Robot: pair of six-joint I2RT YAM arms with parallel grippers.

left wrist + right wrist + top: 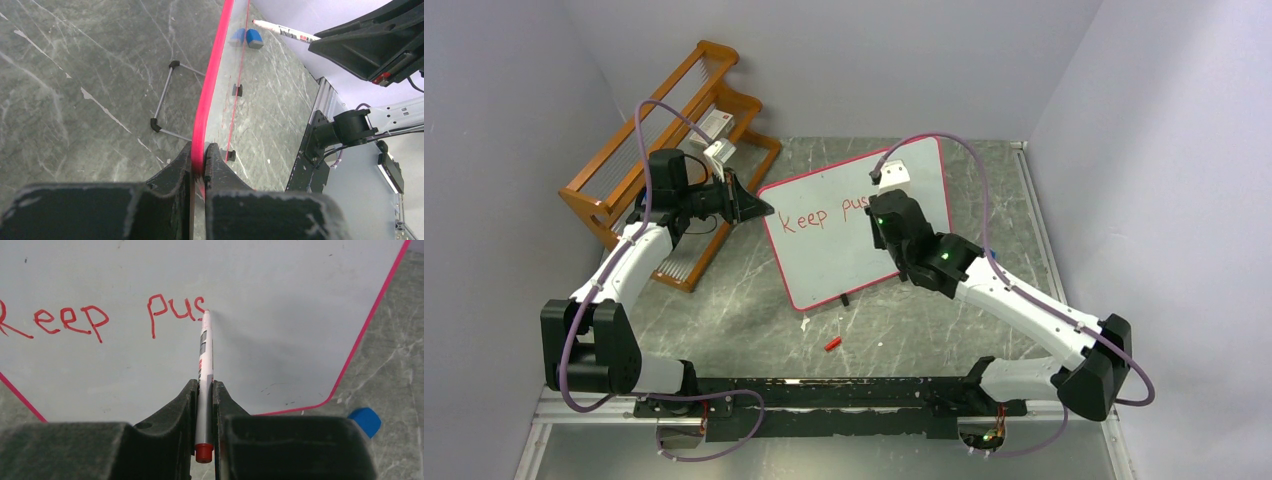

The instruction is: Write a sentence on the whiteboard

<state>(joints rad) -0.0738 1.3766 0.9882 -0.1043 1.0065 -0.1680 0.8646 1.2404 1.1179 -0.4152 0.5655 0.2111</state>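
The whiteboard (829,250), white with a red-pink frame, stands tilted on the table. Its face shows in the right wrist view (280,300) and its edge in the left wrist view (210,90). The sentence (100,317) reads "Keep pus" in red, and it also shows in the top view (824,215). My left gripper (199,160) is shut on the board's left frame edge; in the top view it sits at the board's upper left corner (759,208). My right gripper (204,390) is shut on a white red-ended marker (205,365), its tip just off the board by the "s".
A wooden rack (674,150) stands at the back left beside my left arm. A red marker cap (832,343) lies in front of the board. A blue eraser (366,421) lies beyond the board's right edge. The board's wire stand (167,97) props it from behind.
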